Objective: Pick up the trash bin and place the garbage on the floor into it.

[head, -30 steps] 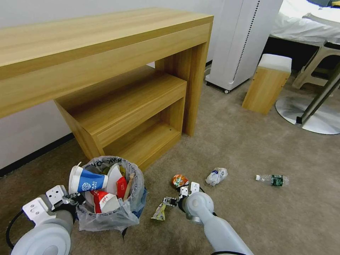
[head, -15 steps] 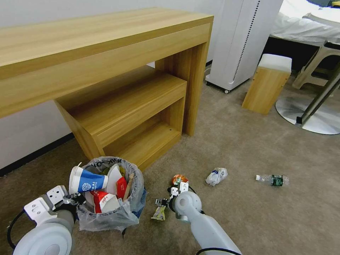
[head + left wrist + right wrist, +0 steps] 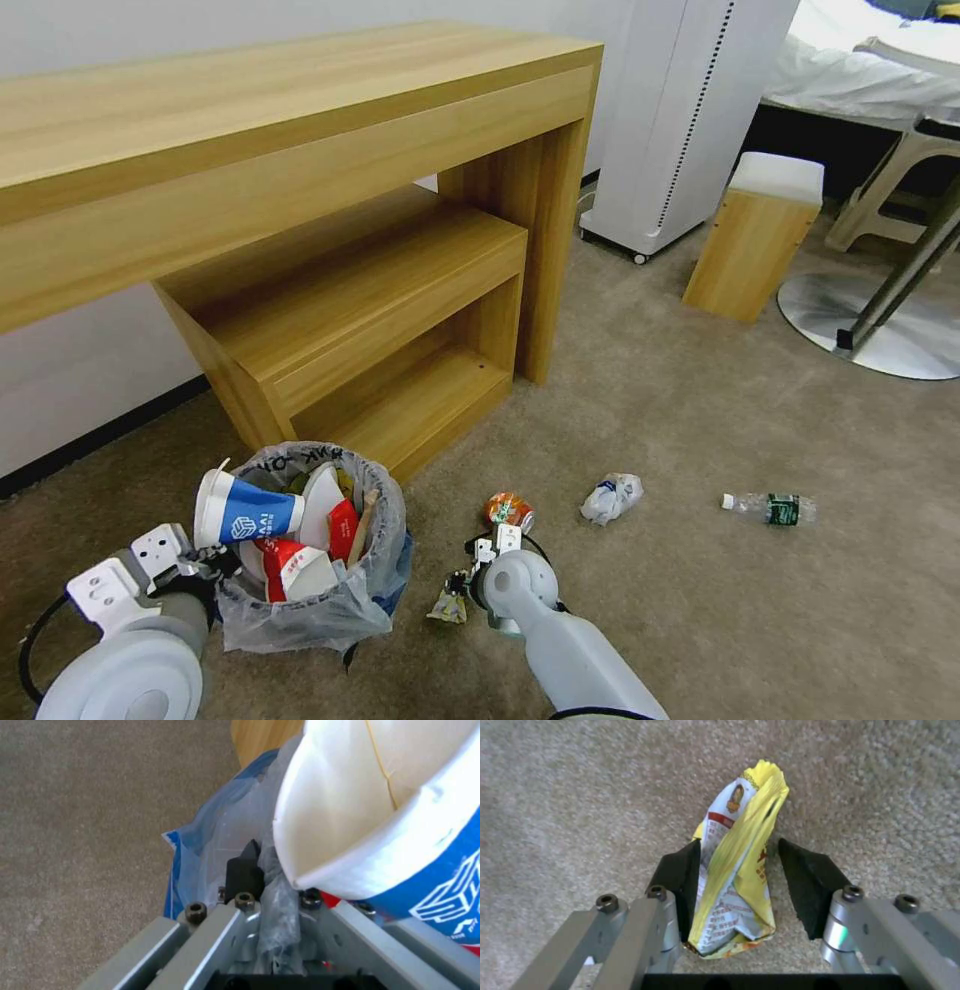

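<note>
1. Down on the floor (image 3: pixel 700 620), a yellow wrapper (image 3: pixel 737 870) lies between the right gripper (image 3: pixel 737 885)'s parted fingers, seemingly touching one
2. Beside it, the left gripper (image 3: pixel 272 888) pinches the trash bin (image 3: pixel 310 600)'s bag rim

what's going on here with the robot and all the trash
The left gripper is shut on the bagged rim of the trash bin, already stuffed with a blue-white paper cup and red wrappers. The right gripper is low over the beige carpet, open around a yellow snack wrapper. A crushed can, crumpled paper and plastic bottle lie on the floor.
</note>
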{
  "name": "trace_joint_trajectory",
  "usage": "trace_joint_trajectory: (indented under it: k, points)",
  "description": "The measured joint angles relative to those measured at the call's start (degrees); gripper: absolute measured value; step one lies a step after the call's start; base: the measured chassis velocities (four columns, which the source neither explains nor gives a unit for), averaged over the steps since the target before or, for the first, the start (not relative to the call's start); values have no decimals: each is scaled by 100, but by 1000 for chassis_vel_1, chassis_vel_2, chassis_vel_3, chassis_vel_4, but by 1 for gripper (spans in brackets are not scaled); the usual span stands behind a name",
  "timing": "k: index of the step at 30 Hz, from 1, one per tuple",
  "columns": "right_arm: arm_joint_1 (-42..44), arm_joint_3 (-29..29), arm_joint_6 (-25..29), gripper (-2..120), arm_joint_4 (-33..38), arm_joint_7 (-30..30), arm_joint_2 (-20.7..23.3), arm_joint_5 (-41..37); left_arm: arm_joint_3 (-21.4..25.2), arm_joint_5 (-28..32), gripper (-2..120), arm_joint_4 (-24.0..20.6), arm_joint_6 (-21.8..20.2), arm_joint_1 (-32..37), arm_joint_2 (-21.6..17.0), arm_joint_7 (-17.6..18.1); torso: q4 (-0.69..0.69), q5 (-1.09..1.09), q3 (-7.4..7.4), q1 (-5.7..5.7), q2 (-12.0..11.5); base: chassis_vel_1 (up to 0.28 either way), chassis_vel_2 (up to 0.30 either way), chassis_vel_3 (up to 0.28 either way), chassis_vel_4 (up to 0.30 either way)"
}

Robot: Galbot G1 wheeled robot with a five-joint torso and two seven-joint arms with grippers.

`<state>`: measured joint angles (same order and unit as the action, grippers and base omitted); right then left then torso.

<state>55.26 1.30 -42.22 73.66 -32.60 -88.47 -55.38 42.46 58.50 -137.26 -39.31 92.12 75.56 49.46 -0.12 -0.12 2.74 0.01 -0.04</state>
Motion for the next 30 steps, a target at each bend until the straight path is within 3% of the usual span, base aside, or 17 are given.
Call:
trace_joint_trajectory:
  k: [4, 12, 17, 21, 25, 30]
  points:
    - [6, -4, 6, 36, -49, 59, -4, 95, 3, 0, 1, -2, 2, -1, -5, -1, 0, 0, 0, 0, 0, 0, 0, 0, 0]
    - [18, -31, 123, 4, -7, 194, 79, 278, -28, -26, 1, 29, 6, -14, 24, -6, 0, 1, 0, 0, 0, 0, 0, 0, 0]
    - [83, -21, 244, 0, 267, 314, 210, 416, -41, -30, 1, 42, 9, -27, 28, -9, 0, 1, 0, 0, 0, 0, 0, 0, 0]
    - [196, 5, 469, 0, 796, 479, 491, 598, -73, -37, 1, 54, 9, -29, 39, -10, 0, 1, 0, 0, 0, 0, 0, 0, 0]
    - [461, 5, 828, 0, 2184, 749, 1126, 994, -132, -14, 1, 55, 10, -40, 49, -11, 0, 0, 0, 0, 0, 0, 0, 0, 0]
    - [645, -133, 1142, 0, 3190, 1218, 1544, 980, -184, 202, 1, 45, -6, -20, 67, 25, 0, 2, -1, 0, 0, 0, 0, 0, 0]
